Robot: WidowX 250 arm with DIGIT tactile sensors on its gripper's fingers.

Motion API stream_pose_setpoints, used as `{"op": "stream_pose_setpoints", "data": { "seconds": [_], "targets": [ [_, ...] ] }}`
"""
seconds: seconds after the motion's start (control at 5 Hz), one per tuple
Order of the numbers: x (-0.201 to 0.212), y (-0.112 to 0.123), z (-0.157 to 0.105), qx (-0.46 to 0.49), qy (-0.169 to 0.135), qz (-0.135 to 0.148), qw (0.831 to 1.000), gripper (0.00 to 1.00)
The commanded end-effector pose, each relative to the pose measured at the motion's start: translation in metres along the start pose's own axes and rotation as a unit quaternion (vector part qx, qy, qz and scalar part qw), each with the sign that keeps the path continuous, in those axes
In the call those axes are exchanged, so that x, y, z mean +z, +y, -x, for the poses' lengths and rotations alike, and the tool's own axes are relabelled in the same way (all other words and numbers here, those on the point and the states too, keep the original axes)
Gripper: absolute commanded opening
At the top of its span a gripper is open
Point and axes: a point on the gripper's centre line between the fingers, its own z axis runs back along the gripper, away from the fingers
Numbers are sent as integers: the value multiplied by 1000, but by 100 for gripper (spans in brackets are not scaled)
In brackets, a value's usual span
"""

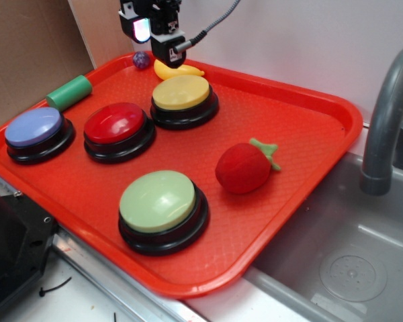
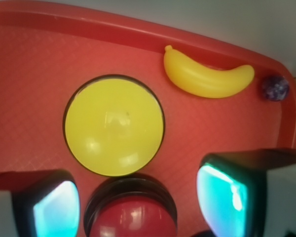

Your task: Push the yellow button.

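From outside, my gripper (image 1: 169,59) hangs above the far rim of the red tray (image 1: 309,161), just behind the yellow button (image 1: 181,94), because I need height to come down on its dome

In the wrist view my fingers (image 2: 54,207) stand apart and empty, the yellow button (image 2: 113,126) ahead of them, the banana (image 2: 207,79) beyond

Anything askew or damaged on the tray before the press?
Nothing stands out. All four buttons sit upright on the red tray; the yellow button looks intact, with the tool above its far edge, not touching.
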Motion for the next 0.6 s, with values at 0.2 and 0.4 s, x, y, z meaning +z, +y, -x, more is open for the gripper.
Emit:
{"op": "stream_pose_setpoints", "data": {
  "seconds": [0.2,0.4],
  "targets": [
    [39,-1,-5,11,-45,-3,999,100],
    [52,-1,1,20,-44,-2,999,100]
  ]
}}
